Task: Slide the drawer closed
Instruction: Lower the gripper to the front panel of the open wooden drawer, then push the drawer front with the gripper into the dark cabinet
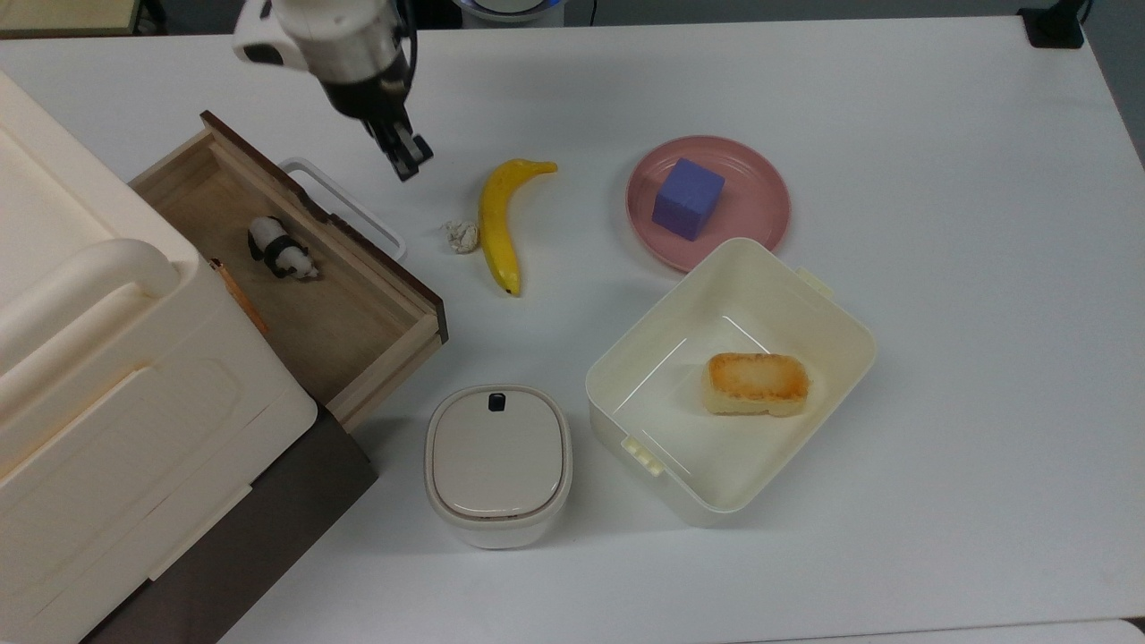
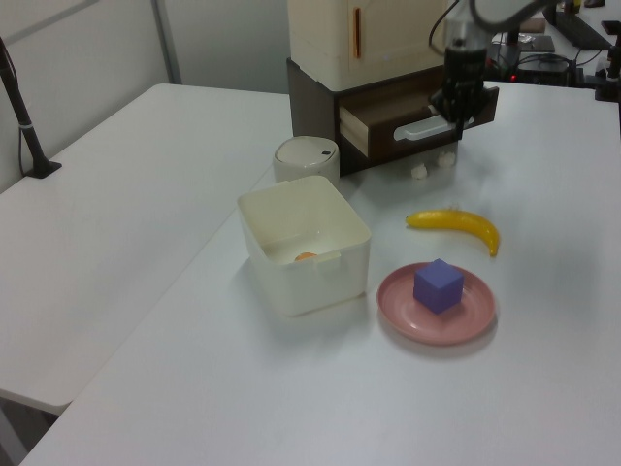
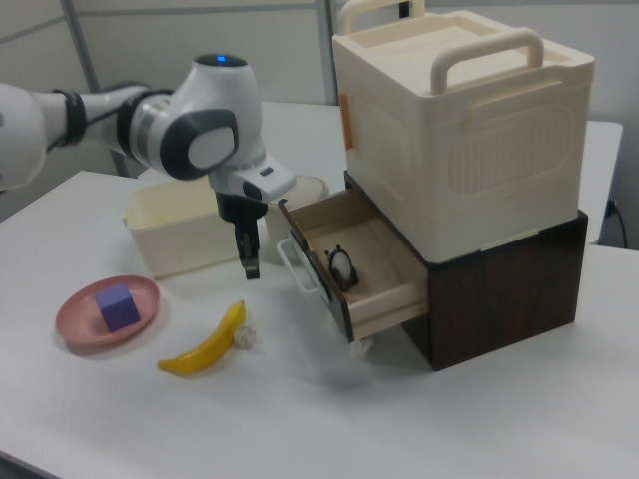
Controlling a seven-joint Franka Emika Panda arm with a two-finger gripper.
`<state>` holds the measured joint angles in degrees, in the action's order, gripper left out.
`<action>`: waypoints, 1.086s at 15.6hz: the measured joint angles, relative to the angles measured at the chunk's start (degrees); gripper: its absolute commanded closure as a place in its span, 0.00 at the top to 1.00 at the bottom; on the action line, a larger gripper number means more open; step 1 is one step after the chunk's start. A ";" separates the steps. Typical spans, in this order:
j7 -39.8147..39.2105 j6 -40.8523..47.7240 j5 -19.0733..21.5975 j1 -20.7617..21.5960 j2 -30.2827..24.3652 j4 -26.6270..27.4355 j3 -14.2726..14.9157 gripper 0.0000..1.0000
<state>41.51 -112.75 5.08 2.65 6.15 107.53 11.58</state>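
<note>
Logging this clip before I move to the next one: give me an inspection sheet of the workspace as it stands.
Surface: white table, no spills seen.
Job's things: drawer open, white loop handle facing out; toy panda lying inside.
Clutter: banana with a small crumpled white lump beside it; purple cube on pink plate; cream open box holding a piece of bread; lidded white container.
Grippers: pincer shut, empty, above the table between handle and banana.
Cables: black cable at the left view's left edge.
Surroundings: cream cabinet on the dark drawer unit.
</note>
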 measured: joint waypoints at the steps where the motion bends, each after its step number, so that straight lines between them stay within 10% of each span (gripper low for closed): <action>1: 0.62 -1.61 -0.54 0.13 1.13 0.20 -0.03 0.00; 17: 5.55 -18.63 -6.09 -2.83 4.49 2.89 0.03 0.00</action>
<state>47.05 -131.38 -1.01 -0.18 10.65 110.43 11.61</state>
